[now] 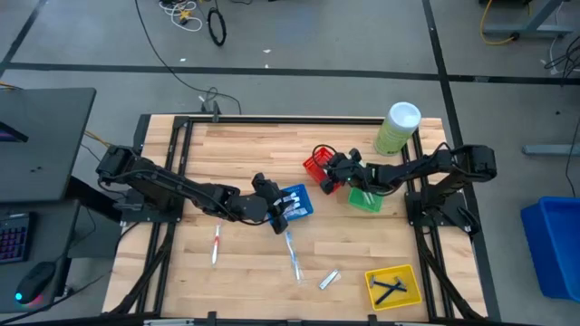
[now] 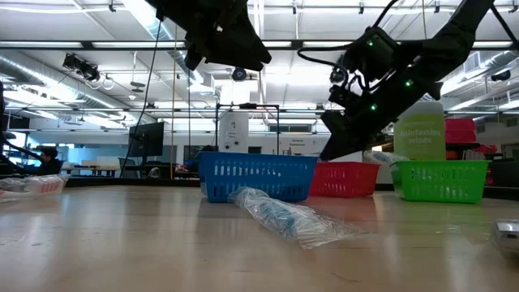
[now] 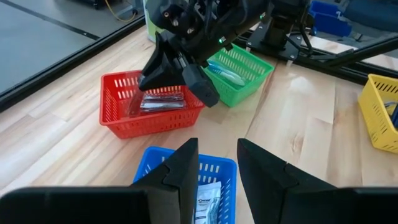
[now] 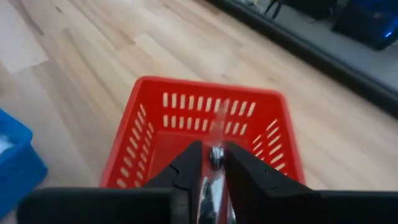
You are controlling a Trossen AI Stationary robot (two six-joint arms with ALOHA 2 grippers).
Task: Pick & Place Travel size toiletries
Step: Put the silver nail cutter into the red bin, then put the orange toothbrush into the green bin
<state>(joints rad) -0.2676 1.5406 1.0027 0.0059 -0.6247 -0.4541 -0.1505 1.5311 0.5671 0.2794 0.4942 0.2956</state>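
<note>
My right gripper hangs over the red basket, slanting down, shut on a clear-wrapped silvery toiletry. A wrapped silvery item lies on the red basket's floor. My left gripper is open with nothing between its fingers, above the blue basket, which has a packet in it. A wrapped blue toothbrush, a red-handled one and a small tube lie flat on the table. Dark razors lie in the yellow basket. My right gripper pinches the wrapped toiletry's upper end between its two fingers. The fingers come from above, slanting down from the table's right side. The packet hangs below them inside the red basket's rim; whether its lower end rests on the basket floor is hidden by the fingers.
The green basket with a toothbrush packet stands close beside the red one. A tall pale-green cylinder with a white lid stands at the far right. Bare wood lies toward the table's near left and far left.
</note>
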